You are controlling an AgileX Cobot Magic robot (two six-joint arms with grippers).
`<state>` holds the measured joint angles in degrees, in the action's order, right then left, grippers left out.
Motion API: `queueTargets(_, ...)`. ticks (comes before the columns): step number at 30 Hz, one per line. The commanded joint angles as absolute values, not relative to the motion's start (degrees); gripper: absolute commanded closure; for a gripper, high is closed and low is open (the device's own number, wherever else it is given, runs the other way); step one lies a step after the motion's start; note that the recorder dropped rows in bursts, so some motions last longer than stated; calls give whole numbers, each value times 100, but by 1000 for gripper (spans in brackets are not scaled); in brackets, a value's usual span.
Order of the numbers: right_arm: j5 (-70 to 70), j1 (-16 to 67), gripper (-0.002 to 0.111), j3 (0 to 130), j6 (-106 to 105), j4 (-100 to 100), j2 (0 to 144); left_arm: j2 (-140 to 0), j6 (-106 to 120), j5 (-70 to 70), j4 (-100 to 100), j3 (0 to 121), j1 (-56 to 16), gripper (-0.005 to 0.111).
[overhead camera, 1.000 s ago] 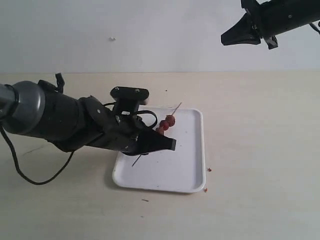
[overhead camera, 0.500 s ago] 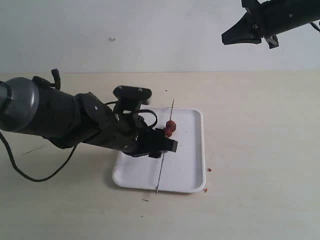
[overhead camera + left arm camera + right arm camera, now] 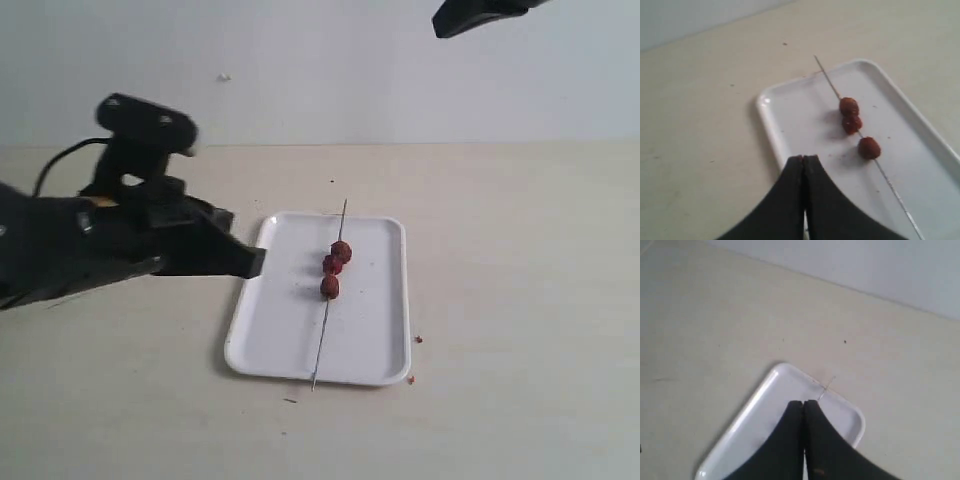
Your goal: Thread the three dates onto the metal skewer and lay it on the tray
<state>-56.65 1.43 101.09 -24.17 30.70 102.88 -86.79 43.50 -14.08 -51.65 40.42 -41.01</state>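
Left wrist view: my left pincer [image 3: 804, 159] has its jaws pressed together on nothing, and its tip sits at one long edge of the tray [image 3: 790, 102]. Further in, the metal skewer [image 3: 891, 188] lies lengthwise on the tray, with each end poking past a short rim. The three dates [image 3: 852, 124] are threaded on it near the middle, two touching and the third just apart. My right pincer [image 3: 803, 402] is also closed and empty, raised well above the table [image 3: 520, 300].

The left arm [image 3: 80, 250] is matte black — bulky, with a boxy camera mount [image 3: 148, 122] (thin black cable [image 3: 62, 153] attached).
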Motion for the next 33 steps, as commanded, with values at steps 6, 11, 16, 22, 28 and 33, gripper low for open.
queueTargets(6, -2503, 802, 108, 7123, -2171, 2643, 7847, -5781, 3523, -2626, -4666, 1927, -4126, 107)
queueTargets(11, -1592, 802, 108, 5465, -2339, 2643, 6422, -4014, 3428, -2363, -4150, 1329, -4126, 107)
queueTargets(16, -950, 802, 108, 3962, -2440, 2656, 4551, -2395, 3428, -1449, -4097, 1079, -4126, 107)
queueTargets(22, -711, 802, 108, 2648, -2585, 2656, 2236, -1980, 3441, -647, -4097, 1000, -4112, 107)
queueTargets(28, -982, 802, 108, 1941, -2326, 2847, 0, -1966, 3352, 0, -4162, 1000, -4112, 107)
queueTargets(33, -1528, 802, 108, 1853, -1498, 2892, 2, -1969, 3386, 558, -4162, 1000, -4112, 107)
